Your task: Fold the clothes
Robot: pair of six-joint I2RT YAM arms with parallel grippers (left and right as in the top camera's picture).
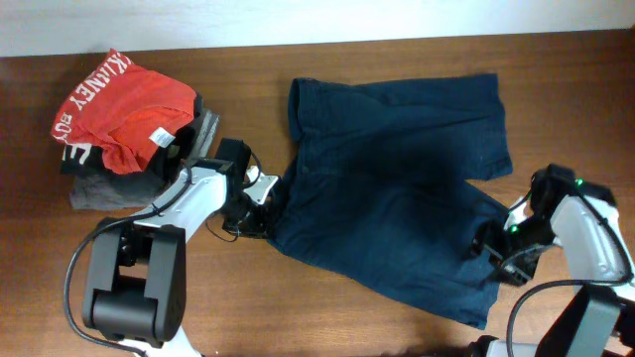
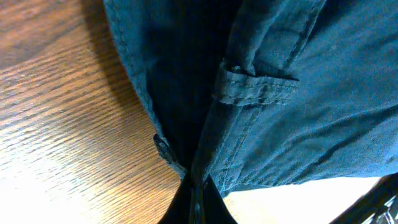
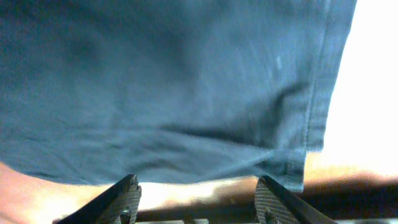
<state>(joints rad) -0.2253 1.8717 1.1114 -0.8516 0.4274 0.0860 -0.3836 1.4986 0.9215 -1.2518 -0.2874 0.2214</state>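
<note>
Where the clothes (image 1: 397, 198) lie: spread out on the table (image 1: 248, 59), near the middle.
Left claw (image 1: 250, 210): at the left edge of the clothes, pinched tight on the cloth near a belt loop (image 2: 249, 87).
Right claw (image 1: 499, 250): at the right leg's hem, fingers (image 3: 124, 196) wide apart, cloth just in front.
Pile: red top (image 1: 124, 104) on grey cloth (image 1: 94, 193), far left.
</note>
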